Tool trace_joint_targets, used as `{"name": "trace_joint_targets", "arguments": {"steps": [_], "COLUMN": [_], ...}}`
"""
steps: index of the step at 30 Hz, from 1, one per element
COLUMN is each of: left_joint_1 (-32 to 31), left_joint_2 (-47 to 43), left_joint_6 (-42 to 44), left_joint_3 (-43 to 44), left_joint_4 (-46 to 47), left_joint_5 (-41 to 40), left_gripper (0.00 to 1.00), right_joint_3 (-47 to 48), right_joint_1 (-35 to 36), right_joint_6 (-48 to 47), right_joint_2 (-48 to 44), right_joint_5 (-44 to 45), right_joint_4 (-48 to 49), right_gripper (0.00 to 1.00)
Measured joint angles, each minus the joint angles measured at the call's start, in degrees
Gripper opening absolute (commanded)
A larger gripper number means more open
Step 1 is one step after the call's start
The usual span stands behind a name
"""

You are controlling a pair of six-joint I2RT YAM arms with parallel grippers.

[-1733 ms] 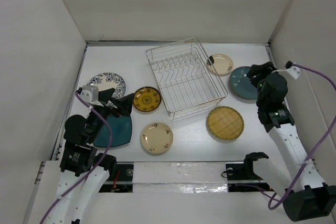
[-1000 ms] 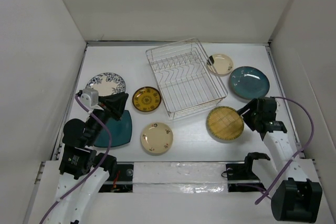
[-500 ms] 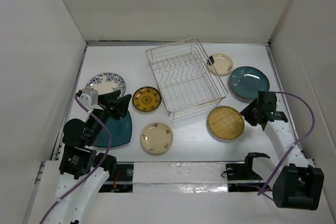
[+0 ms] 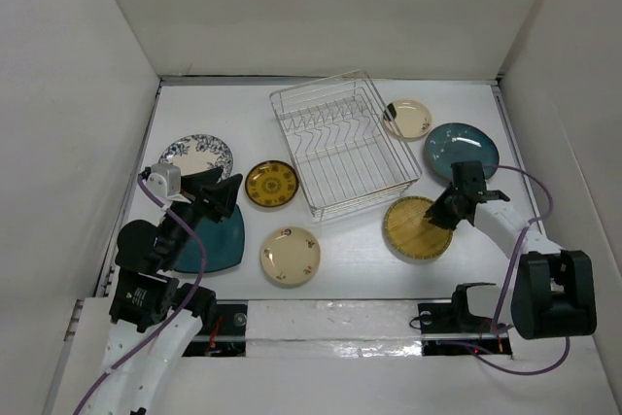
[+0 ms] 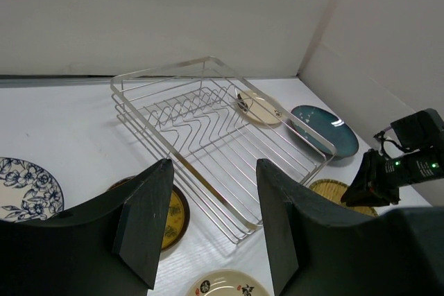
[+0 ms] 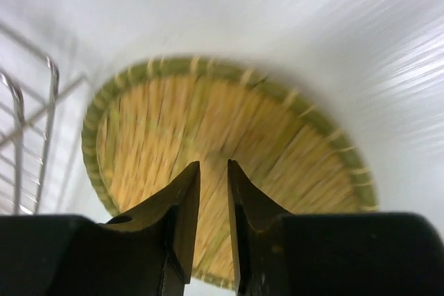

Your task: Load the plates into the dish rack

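Note:
The silver wire dish rack stands mid-table with nothing in it. Around it lie the blue-white floral plate, the yellow plate, the squarish dark teal plate, a cream plate, a second cream plate, the round teal plate and the tan grid plate. My right gripper hangs low over the tan plate's right edge. In the right wrist view its jaws are narrowly apart over the tan plate and hold nothing. My left gripper is partly open and empty above the dark teal plate.
White walls close in the table on the left, back and right. In the left wrist view the rack lies ahead between my open fingers. The rack's corner stands just left of the tan plate in the right wrist view.
My right arm has swung from above the round teal plate down and left to the tan plate's right edge. The left gripper has barely moved.

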Motion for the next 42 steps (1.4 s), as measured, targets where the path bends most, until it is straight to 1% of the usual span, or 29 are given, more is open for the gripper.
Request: {"name": "trace_joint_targets", "arguments": {"steps": [3,4,5,8,10,13,18,21,25,29,34,38,42], "left_joint_1": [0.0,0.0,0.0,0.0,0.0,0.0,0.0,0.0,0.0,0.0,0.0,0.0,0.0], "left_joint_2": [-0.1,-0.2,-0.3,-0.6,-0.7,-0.7,-0.9,-0.9,-0.9,-1.0,-1.2,-1.5,-1.5], "left_joint_6": [0.0,0.0,0.0,0.0,0.0,0.0,0.0,0.0,0.0,0.0,0.0,0.0,0.0], "left_joint_3": [0.0,0.0,0.0,0.0,0.0,0.0,0.0,0.0,0.0,0.0,0.0,0.0,0.0], "left_joint_4": [0.0,0.0,0.0,0.0,0.0,0.0,0.0,0.0,0.0,0.0,0.0,0.0,-0.1], "left_joint_5": [0.0,-0.1,-0.1,-0.3,-0.4,-0.7,-0.9,-0.9,-0.9,-0.9,-0.9,-0.9,-1.0], "left_gripper": [0.49,0.49,0.49,0.49,0.49,0.49,0.49,0.49,0.49,0.49,0.49,0.49,0.49], "right_joint_3": [0.0,-0.2,-0.5,-0.5,0.2,1.2,1.3,-0.9,-5.2,-5.4,-3.6,-2.6,0.3], "right_joint_1": [-4.2,-6.0,-7.5,-10.1,-10.2,-9.6,-4.6,-0.8,1.8,0.1,-5.6,-9.6,-10.0], "right_joint_6": [0.2,0.0,-0.3,-1.2,-1.8,-2.3,-3.1,-2.5,-1.2,-0.4,-1.2,-3.2,-4.8], "right_joint_2": [-1.1,-1.2,-1.0,1.9,4.5,5.5,-1.5,-5.7,-5.2,-2.7,-0.2,1.0,1.1], "right_joint_5": [3.0,3.4,3.2,2.5,2.3,2.1,2.6,2.0,0.2,-1.5,1.5,4.9,4.9], "right_joint_4": [1.4,2.5,4.0,8.2,9.6,10.2,9.4,9.3,8.1,7.7,9.7,11.9,11.8], "right_gripper": [0.31,0.34,0.35,0.34,0.3,0.3,0.3,0.3,0.3,0.3,0.3,0.34,0.39]}}
